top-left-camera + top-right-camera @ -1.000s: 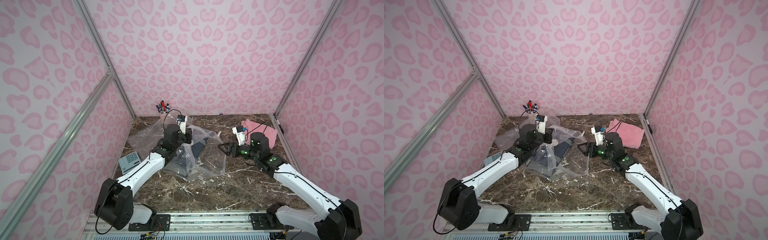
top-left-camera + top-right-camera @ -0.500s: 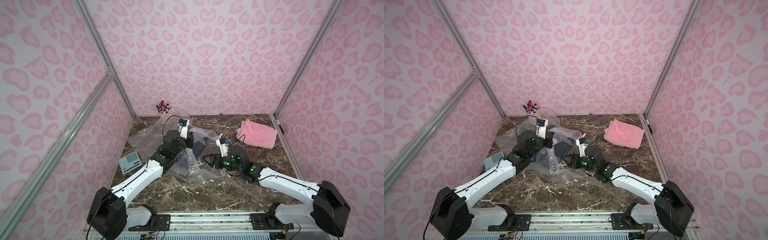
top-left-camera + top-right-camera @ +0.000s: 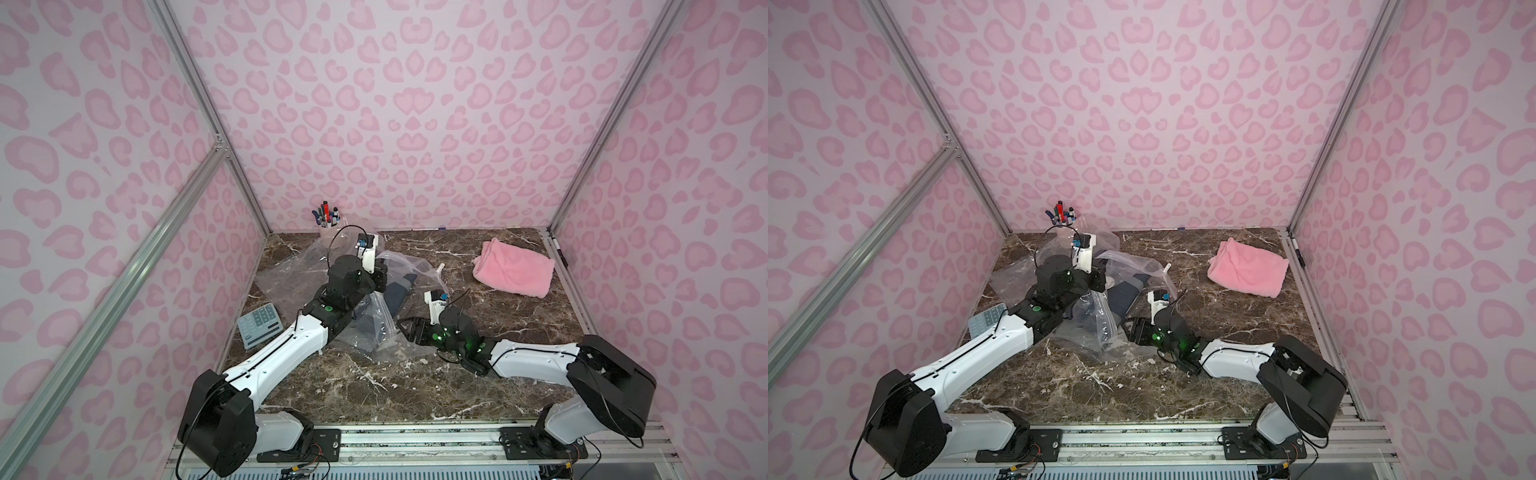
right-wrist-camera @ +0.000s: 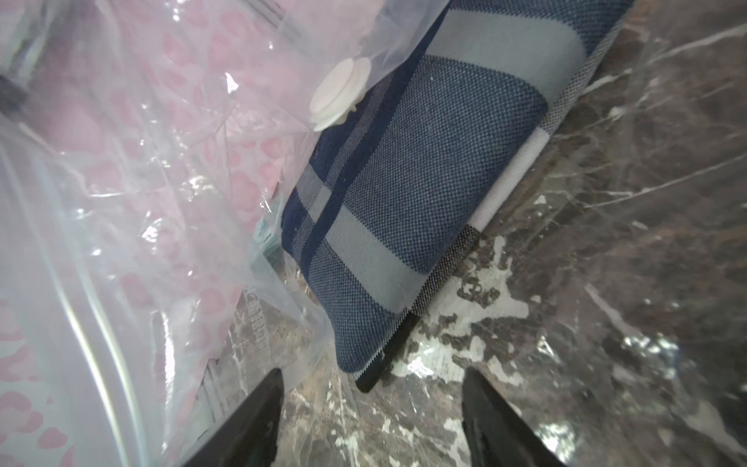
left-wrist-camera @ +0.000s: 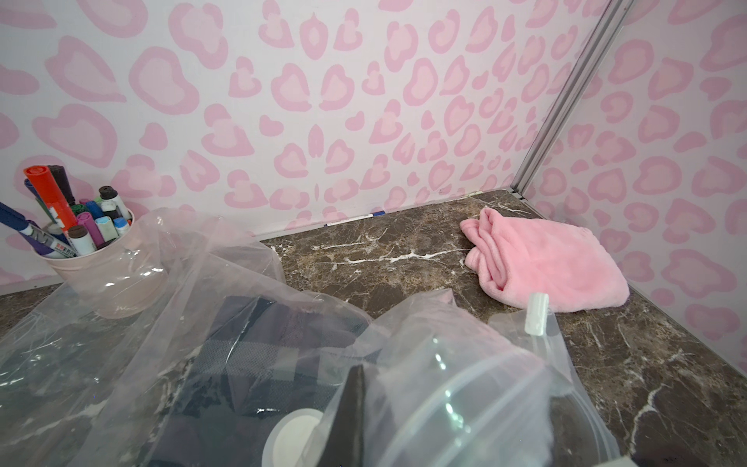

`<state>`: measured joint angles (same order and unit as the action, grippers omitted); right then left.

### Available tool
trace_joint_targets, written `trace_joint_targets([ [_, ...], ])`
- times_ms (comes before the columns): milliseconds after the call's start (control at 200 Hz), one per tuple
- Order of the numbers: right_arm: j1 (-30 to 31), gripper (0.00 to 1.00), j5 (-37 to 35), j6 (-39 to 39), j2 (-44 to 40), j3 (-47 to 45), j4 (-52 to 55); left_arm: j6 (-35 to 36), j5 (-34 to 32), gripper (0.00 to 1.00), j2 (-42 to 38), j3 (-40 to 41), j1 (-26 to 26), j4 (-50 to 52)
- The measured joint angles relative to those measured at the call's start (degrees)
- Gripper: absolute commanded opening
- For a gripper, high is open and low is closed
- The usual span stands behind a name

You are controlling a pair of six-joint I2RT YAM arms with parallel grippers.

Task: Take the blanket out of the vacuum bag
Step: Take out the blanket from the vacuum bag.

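Marble tabletop [image 3: 415,386] — blanket [image 4: 424,182] inside vacuum bag [image 4: 121,202], just ahead of right end effector [image 4: 372,376]

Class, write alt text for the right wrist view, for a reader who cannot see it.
A folded blue plaid blanket lies in the crinkly clear vacuum bag on the marble table, with the bag's round white valve overlapping the cloth's edge. The right gripper stands open just short of the blanket's near corner, its two dark fingertips holding nothing.
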<state>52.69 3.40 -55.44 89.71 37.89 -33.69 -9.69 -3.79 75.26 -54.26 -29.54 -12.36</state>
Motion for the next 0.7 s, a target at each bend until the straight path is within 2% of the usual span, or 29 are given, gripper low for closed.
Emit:
trace_joint_targets([
  [310,-4.15,0.70,4.98,-1.64,7.85,0.20,-7.67,0.63,-0.39,0.04,-1.79,1.33,0.00,0.90],
  [700,-6.23,0.70,9.11,-1.73,13.57,4.02,-9.81,0.83,0.28,0.04,-2.16,1.46,0.00,1.40],
])
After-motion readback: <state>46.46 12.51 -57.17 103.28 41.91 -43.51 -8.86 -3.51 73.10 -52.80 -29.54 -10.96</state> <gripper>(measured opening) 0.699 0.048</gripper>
